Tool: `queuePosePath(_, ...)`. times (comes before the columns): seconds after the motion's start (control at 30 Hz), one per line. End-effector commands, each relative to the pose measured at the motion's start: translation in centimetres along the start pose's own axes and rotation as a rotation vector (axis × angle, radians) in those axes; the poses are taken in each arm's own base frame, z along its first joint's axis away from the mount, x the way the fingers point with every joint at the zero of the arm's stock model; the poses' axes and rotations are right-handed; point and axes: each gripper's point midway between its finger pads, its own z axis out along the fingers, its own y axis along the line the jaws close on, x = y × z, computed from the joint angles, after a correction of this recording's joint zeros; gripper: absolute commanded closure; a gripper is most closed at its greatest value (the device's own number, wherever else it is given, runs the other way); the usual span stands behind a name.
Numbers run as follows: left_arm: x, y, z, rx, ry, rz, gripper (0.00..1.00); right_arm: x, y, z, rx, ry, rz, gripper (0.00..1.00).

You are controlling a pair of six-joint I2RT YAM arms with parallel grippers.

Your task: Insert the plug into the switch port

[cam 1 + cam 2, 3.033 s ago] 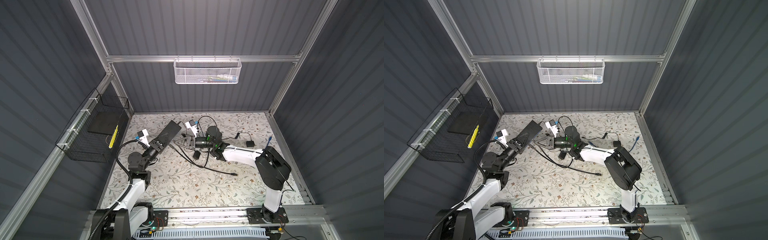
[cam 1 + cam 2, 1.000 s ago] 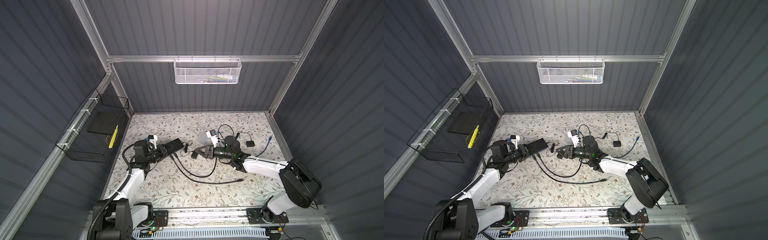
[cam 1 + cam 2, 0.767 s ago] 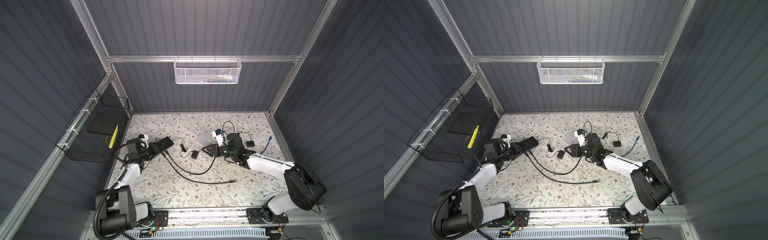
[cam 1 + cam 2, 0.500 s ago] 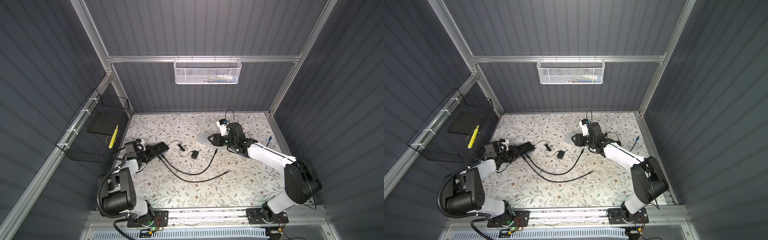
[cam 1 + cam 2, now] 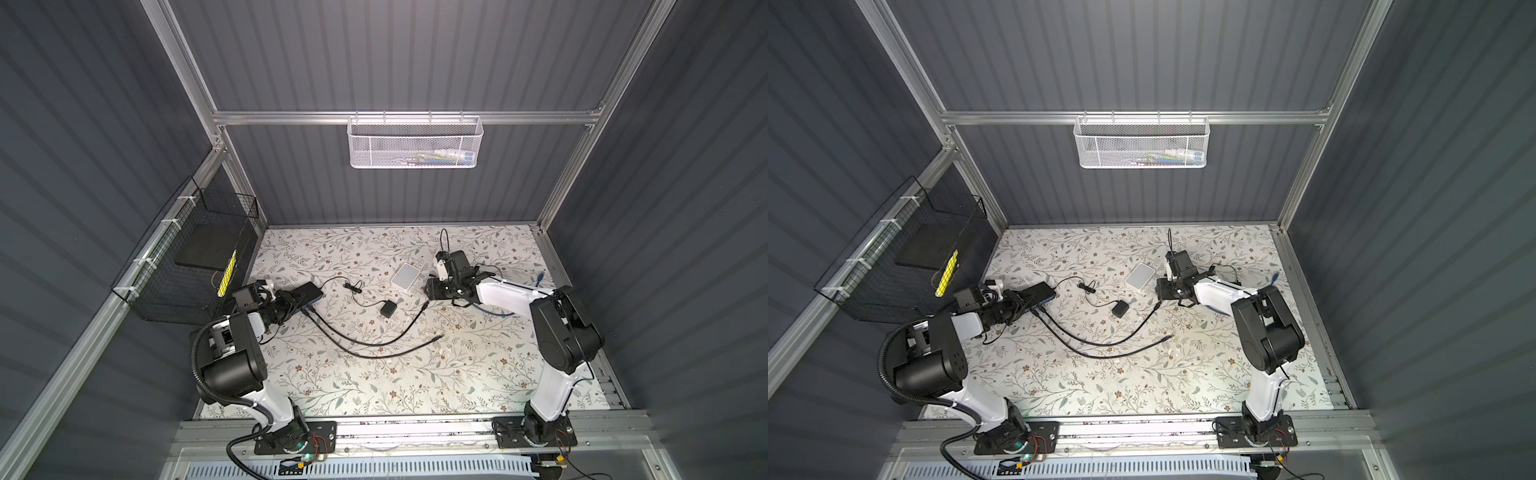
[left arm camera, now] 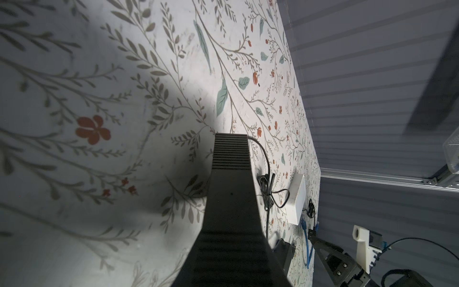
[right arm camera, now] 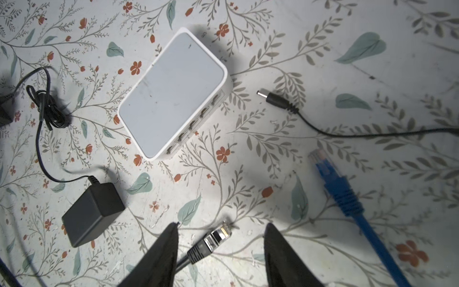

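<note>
Setting down the black switch box is the step right now. The right end effector (image 7: 222,226) hangs with its jaws apart, one on each side of the small black cable plug with a clear tip (image 7: 213,239). That plug lies flat on the flowery surface (image 7: 323,62), and nothing grips it.

The flat white plastic box (image 7: 171,94) sits near, just past the plug. Its row of ports (image 7: 193,124) faces the plug's side.

Well apart from all this, the left end effector (image 5: 293,301) is clenched. It looks like it grips the flat black box with a blue edge (image 5: 309,290), and the left wrist view bears this out.

A blue cable (image 7: 347,198) and a thin black round plug (image 7: 273,99) lie close by too.

Next, I think the left jaws must open and let go of the black box. The small plug can stay on the table, since its cable's other end is already in that box.
</note>
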Motion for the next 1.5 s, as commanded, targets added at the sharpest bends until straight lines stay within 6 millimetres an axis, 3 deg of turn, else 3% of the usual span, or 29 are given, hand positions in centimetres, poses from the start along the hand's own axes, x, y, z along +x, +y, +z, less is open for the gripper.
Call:
queuePosePath(0.0,1.9,5.2,0.3,-0.167,0.034,-0.066,0.7,-0.9,0.2,-0.3,-0.004,-0.024,-0.018,0.43)
queuePosePath(0.3,2.0,7.1,0.6,-0.193,0.024,-0.122,0.54,-1.0,0.7,-1.5,-0.023,-0.037,-0.038,0.43)
queuePosePath(0.53,2.0,8.0,0.4,-0.208,0.023,-0.14,0.48,-0.6,0.7,-2.2,-0.035,-0.035,-0.047,0.43)
queuePosePath(0.57,2.0,8.0,0.4,-0.207,0.025,-0.144,0.3,-0.5,0.8,-2.3,-0.038,-0.036,-0.046,0.42)
queuePosePath(0.6,1.9,8.1,0.3,-0.217,0.022,-0.143,0.01,-0.4,0.8,-2.3,-0.042,-0.037,-0.047,0.43)
queuePosePath(0.97,1.1,8.1,-1.1,-0.268,-0.024,-0.144,0.0,-0.2,0.2,-3.3,-0.032,-0.046,-0.042,0.42)
queuePosePath(1.47,-0.8,7.0,-7.9,-0.554,-0.172,-0.086,0.0,-0.5,-2.8,-5.4,0.063,-0.031,-0.03,0.4)
